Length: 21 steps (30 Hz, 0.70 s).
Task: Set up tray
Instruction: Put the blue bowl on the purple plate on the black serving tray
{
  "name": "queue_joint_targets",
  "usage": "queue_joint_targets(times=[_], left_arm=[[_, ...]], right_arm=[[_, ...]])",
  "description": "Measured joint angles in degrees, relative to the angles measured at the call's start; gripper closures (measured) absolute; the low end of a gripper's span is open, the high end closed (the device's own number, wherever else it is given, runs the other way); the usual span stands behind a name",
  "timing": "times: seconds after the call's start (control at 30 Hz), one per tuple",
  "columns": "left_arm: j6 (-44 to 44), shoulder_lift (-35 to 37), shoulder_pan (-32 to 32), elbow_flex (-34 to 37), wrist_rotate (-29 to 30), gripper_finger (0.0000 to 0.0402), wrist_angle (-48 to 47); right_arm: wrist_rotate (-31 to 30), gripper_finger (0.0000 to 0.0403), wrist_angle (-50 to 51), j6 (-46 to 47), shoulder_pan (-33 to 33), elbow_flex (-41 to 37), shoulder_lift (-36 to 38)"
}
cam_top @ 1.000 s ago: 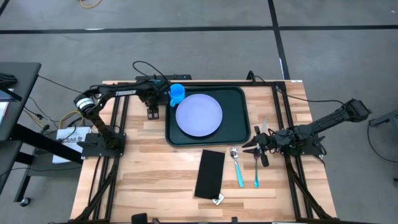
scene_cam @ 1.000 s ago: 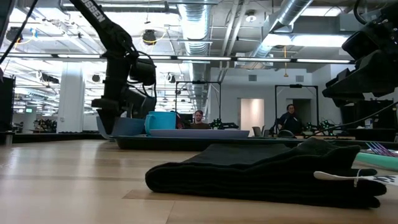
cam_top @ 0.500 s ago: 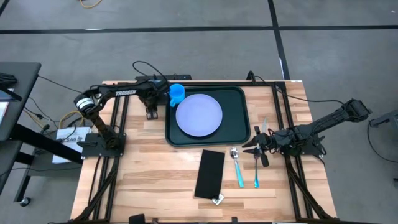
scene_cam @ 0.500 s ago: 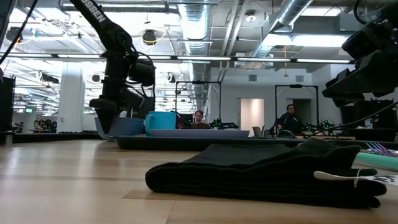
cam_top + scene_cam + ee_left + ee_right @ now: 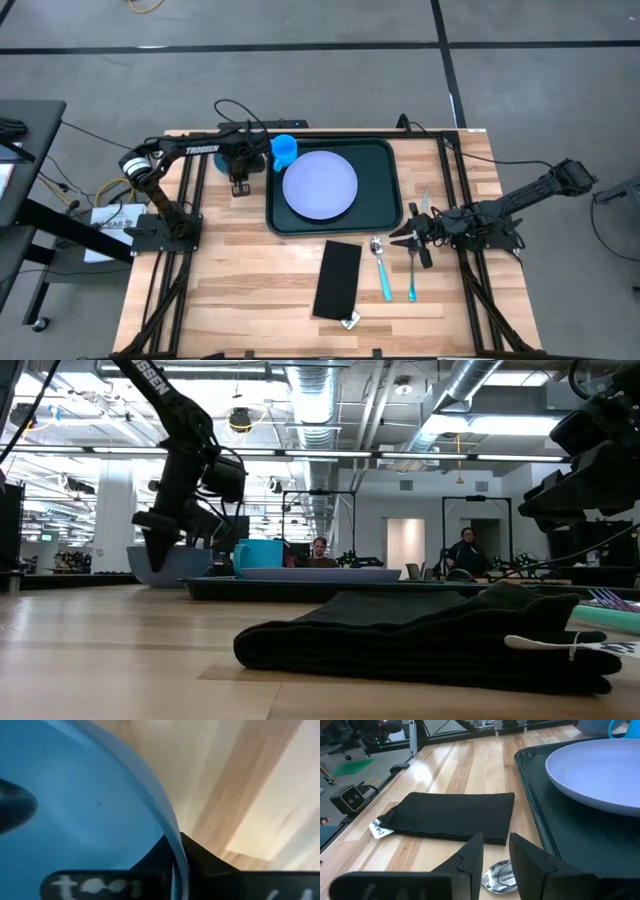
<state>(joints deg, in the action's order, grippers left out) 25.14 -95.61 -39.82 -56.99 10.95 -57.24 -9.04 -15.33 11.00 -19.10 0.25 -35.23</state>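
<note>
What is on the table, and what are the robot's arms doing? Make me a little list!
tray: dark green, on the table
on tray: plate, blue cup
in front of tray: black napkin, spoon
left gripper: beside the tray's left edge, shut on the rim of a bowl
right gripper: open, empty, by the spoon

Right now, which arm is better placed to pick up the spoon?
Right: its empty gripper sits beside the spoon. The left gripper is on the far side of the tray, holding a bowl.
</note>
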Motion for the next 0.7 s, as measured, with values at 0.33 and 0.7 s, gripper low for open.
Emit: queue_joint_targets(times=[0.33, 0.7], left_arm=[[-9.8, 0.1, 5.5, 0.0, -9.0, 0.0393, -8.3], [-24.5, 1.0, 22.9, 0.0, -22.3, 0.0394, -18.8]], right_arm=[[0.0, 0.0316, 0.0, 0.0, 0.0, 0.0, 0.0], [0.0, 0.0316, 0.0, 0.0, 0.0, 0.0, 0.0]])
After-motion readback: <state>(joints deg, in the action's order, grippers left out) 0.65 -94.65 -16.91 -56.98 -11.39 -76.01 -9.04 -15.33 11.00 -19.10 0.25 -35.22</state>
